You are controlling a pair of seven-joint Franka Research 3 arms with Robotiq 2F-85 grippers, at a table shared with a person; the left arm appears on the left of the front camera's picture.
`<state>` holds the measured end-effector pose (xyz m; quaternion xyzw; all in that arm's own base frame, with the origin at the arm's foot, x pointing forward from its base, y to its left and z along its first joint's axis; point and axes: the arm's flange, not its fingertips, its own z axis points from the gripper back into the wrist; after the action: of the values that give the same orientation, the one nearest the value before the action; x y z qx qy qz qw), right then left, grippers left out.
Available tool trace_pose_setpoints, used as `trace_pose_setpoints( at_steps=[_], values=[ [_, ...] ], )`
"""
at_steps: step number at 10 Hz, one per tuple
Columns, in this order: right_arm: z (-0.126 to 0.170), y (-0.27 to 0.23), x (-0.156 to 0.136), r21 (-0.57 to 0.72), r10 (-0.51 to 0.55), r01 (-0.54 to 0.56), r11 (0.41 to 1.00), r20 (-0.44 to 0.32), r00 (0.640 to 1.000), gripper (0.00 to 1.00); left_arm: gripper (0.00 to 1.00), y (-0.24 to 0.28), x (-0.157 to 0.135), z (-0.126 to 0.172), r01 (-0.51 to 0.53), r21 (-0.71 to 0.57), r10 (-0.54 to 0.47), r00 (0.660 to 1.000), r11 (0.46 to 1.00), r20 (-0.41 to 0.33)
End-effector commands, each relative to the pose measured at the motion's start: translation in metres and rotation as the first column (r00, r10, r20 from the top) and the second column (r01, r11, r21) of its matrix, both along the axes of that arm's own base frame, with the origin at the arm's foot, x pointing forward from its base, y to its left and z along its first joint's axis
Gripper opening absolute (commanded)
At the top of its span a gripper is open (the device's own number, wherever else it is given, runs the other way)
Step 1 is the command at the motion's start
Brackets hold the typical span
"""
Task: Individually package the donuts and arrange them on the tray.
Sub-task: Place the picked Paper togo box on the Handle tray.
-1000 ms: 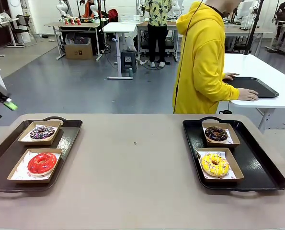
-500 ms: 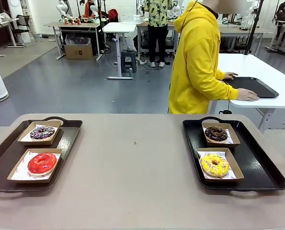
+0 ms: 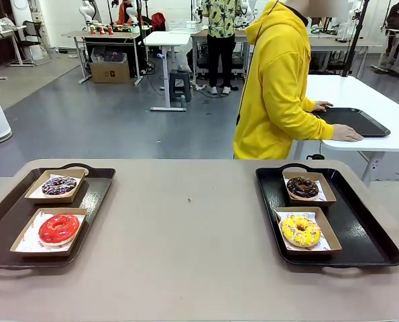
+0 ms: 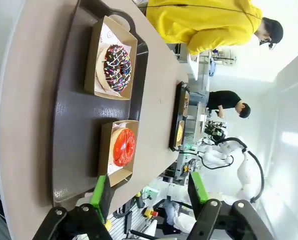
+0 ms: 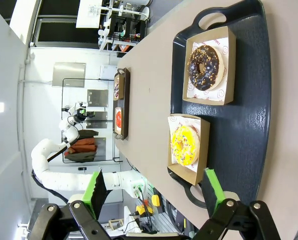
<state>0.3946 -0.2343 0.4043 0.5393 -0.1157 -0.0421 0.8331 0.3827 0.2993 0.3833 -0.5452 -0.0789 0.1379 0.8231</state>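
Note:
Four donuts lie in shallow cardboard boxes, two to a tray. The left tray [image 3: 95, 194] holds the dark sprinkled donut [image 3: 59, 186] at the back and the red donut [image 3: 58, 228] in front. On the right tray [image 3: 360, 228] sit the chocolate donut [image 3: 302, 188] and the yellow donut [image 3: 300, 230]. My left gripper [image 4: 149, 192] hangs open well above the left tray, looking down on the sprinkled donut [image 4: 117, 68] and the red donut [image 4: 123, 147]. My right gripper [image 5: 154, 187] is open high over the right tray, with the chocolate donut [image 5: 205, 67] and the yellow donut [image 5: 184, 144] below it.
A person in a yellow hoodie [image 3: 279, 87] stands beyond the far edge, turned away, with both hands on a black tray [image 3: 352, 121] on a neighbouring white table. The tan tabletop [image 3: 186, 228] stretches bare between the two trays.
The left gripper's green fingertip, at the front view's left edge a second ago, has withdrawn past that edge. The person has shifted slightly to the left. Donuts and trays are unmoved.

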Motion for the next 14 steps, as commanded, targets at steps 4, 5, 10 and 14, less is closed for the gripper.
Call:
trace_pose_setpoints(
  at_steps=[4,5,10,14],
  values=[
    [-0.0001,0.0011,0.0007,-0.002,-0.003,0.003,1.0,-0.002,1.0,1.0,0.8,-0.0074,-0.0004,0.0062,0.009,0.019,-0.009,1.0,1.0,0.011],
    [-0.0001,0.0011,0.0007,-0.002,-0.003,0.003,1.0,-0.002,1.0,1.0,0.8,-0.0074,-0.0004,0.0062,0.009,0.019,-0.009,1.0,1.0,0.011],
    [-0.0001,0.0011,0.0007,-0.002,-0.003,0.003,1.0,-0.002,1.0,1.0,0.8,-0.0074,-0.0004,0.0062,0.009,0.019,-0.009,1.0,1.0,0.011],
    [-0.0001,0.0011,0.0007,-0.002,-0.003,0.003,1.0,-0.002,1.0,1.0,0.8,-0.0074,-0.0004,0.0062,0.009,0.019,-0.009,1.0,1.0,0.011]
  ],
)
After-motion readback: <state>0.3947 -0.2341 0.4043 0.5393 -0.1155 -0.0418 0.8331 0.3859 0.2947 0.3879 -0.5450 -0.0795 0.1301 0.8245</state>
